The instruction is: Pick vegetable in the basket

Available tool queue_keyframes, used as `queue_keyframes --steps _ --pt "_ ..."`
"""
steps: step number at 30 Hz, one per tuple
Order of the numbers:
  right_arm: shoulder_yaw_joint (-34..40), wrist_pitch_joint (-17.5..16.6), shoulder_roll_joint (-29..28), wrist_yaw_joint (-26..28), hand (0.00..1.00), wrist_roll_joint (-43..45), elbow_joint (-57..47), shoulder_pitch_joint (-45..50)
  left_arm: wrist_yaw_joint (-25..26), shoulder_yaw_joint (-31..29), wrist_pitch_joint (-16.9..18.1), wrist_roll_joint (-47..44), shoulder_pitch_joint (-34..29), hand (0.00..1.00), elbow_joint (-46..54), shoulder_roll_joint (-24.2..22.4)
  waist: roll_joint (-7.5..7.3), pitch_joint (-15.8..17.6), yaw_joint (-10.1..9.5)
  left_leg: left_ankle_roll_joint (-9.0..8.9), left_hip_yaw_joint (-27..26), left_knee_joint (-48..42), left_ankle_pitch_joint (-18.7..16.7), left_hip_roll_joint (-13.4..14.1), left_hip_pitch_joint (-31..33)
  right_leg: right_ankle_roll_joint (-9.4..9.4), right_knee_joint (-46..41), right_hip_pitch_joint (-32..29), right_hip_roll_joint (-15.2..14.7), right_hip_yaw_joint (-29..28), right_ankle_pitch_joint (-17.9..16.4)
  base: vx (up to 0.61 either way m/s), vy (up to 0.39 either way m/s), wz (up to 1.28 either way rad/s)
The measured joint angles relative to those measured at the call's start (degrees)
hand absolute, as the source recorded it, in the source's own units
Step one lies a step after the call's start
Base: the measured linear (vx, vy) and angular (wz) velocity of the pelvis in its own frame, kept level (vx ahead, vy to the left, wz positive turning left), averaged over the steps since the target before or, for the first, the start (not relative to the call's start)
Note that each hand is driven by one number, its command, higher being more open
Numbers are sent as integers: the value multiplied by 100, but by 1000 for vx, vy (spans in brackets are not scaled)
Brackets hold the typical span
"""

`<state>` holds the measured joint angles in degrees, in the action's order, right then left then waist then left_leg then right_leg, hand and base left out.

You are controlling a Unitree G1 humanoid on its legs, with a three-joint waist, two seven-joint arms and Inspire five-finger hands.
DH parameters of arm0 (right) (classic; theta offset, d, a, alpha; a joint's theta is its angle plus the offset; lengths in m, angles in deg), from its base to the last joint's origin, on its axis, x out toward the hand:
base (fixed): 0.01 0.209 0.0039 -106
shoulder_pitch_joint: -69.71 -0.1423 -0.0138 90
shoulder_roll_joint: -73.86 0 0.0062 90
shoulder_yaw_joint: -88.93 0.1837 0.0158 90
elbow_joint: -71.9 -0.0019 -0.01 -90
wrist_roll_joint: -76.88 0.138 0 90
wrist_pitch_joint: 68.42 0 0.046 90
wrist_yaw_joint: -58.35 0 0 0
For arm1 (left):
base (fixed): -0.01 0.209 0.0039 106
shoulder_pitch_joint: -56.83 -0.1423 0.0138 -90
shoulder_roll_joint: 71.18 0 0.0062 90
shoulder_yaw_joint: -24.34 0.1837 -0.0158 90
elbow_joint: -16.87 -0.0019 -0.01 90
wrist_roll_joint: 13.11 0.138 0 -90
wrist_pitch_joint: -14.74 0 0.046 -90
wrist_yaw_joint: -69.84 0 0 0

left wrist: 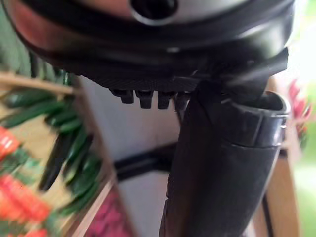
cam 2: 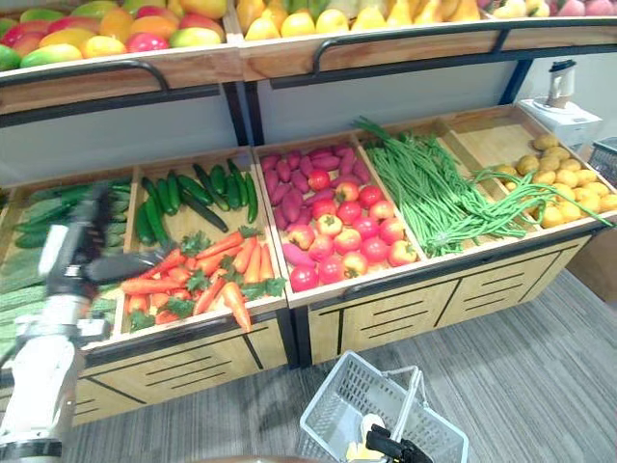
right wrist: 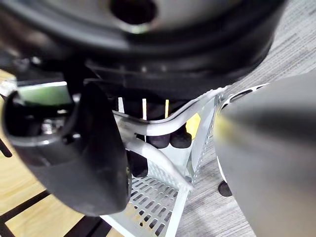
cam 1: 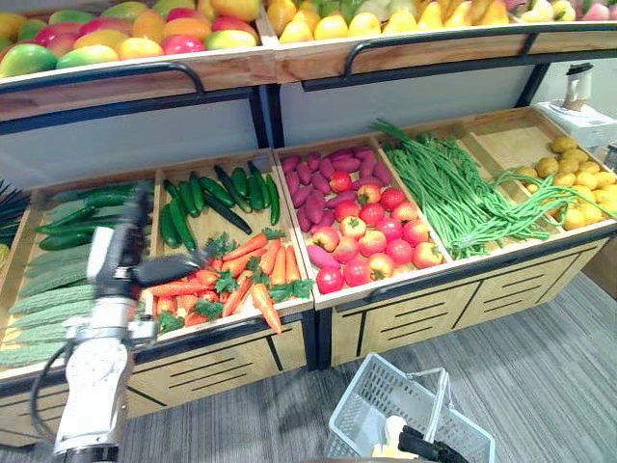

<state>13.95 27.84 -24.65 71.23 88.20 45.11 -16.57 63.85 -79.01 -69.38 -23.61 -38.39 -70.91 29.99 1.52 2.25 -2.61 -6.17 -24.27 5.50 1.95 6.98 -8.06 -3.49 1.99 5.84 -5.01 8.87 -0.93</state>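
Your left robot hand hangs released and empty over the front left part of the display stand. It is above the divider just beside the carrots, with its thumb pointing toward them. The carrots lie in their compartment in front of the cucumbers. Your right robot hand is grasping the handle of the white basket, low before the stand's front edge.

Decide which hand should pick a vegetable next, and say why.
Left. The left hand is empty by the carrots; the right hand is curled round the basket handle.
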Motion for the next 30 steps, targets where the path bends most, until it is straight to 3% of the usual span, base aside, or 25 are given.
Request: queue_keyframes --steps 4,8,14,19,30 --pt "-22 -31 -22 64 0 -1 -67 82 -555 401 -851 443 1 100 -2 0 -57 -57 -13 -4 -205 -3 2 129 34 84 -4 -116 132 -124 67 -71 -50 -18" --pt "-51 -29 -17 70 0 -3 -234 280 -849 420 -1241 858 138 100 -18 91 -69 -125 -24 -16 -372 3 -21 169 32 95 -10 -145 163 -176 113 -73 -22 -7" --pt "-105 28 -18 73 0 -3 -298 451 -754 622 -1295 1321 587 100 -416 562 -64 -323 -53 -14 -742 6 -133 168 17 51 132 -175 134 -348 279 -52 4 -15" --pt "-163 88 -13 76 0 -2 -420 575 -326 620 -1294 1341 1029 100 -790 670 -131 -396 -45 -23 -866 6 -141 160 10 30 134 -199 112 -395 304 -7 -11 -5" --pt "-353 136 69 98 0 2 -529 641 -432 622 -1372 2259 1364 100 -1954 704 -102 -456 -32 -88 -968 -28 -14 173 19 29 125 -205 114 -327 304 -9 -24 2"
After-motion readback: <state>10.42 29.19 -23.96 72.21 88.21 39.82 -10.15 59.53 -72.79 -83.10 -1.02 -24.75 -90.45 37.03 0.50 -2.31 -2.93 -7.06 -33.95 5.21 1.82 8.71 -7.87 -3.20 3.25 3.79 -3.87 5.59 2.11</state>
